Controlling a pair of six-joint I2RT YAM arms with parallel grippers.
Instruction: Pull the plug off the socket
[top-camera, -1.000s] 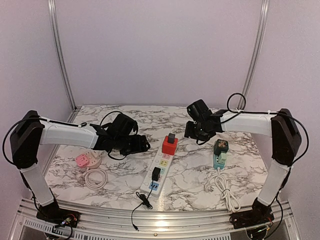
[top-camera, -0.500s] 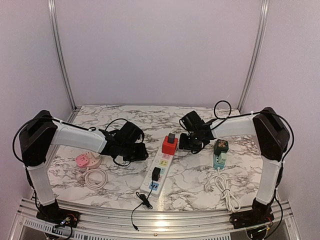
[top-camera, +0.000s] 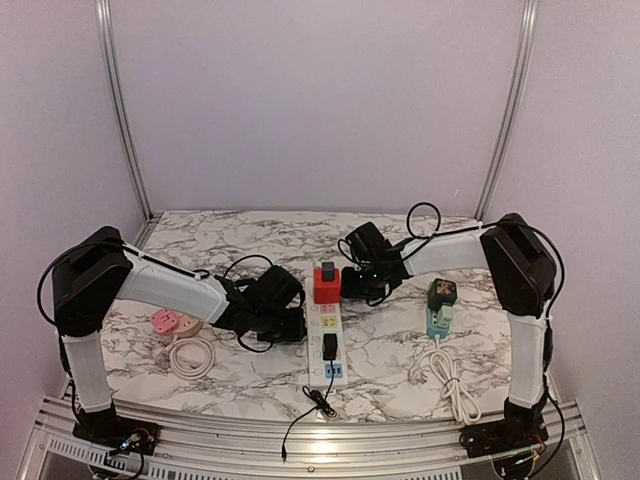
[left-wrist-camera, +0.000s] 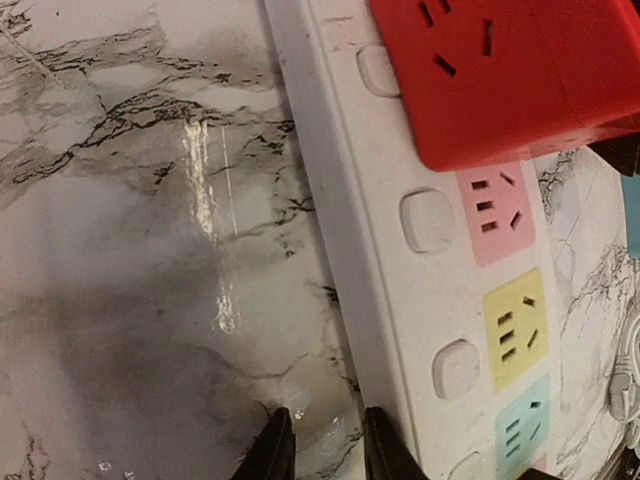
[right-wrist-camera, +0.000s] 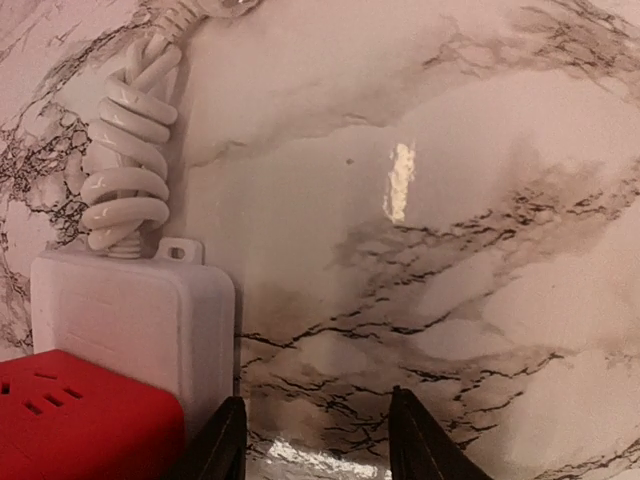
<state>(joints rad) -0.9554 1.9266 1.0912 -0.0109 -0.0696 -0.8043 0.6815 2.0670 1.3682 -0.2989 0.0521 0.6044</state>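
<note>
A white power strip (top-camera: 327, 330) lies mid-table, pointing front to back. A red cube adapter (top-camera: 326, 287) sits on its far end with a black plug (top-camera: 327, 270) on top. A second black plug (top-camera: 329, 346) sits in the strip near its front end. My left gripper (top-camera: 298, 325) is low at the strip's left side; in the left wrist view it (left-wrist-camera: 320, 455) is narrowly open and empty, one finger beside the strip's edge (left-wrist-camera: 420, 290). My right gripper (top-camera: 348, 284) is open and empty just right of the far end (right-wrist-camera: 130, 310), beside the red cube (right-wrist-camera: 80, 420).
A pink round socket (top-camera: 170, 321) with a coiled white cable (top-camera: 190, 355) lies at the left. A teal strip with a dark plug (top-camera: 440, 305) and white cable (top-camera: 450, 380) lies at the right. A thin black cord (top-camera: 305, 410) runs to the front edge.
Both grippers have come down and in toward the white strip. The strip has swung from a diagonal to nearly straight, its far end moving left and its near end right.
</note>
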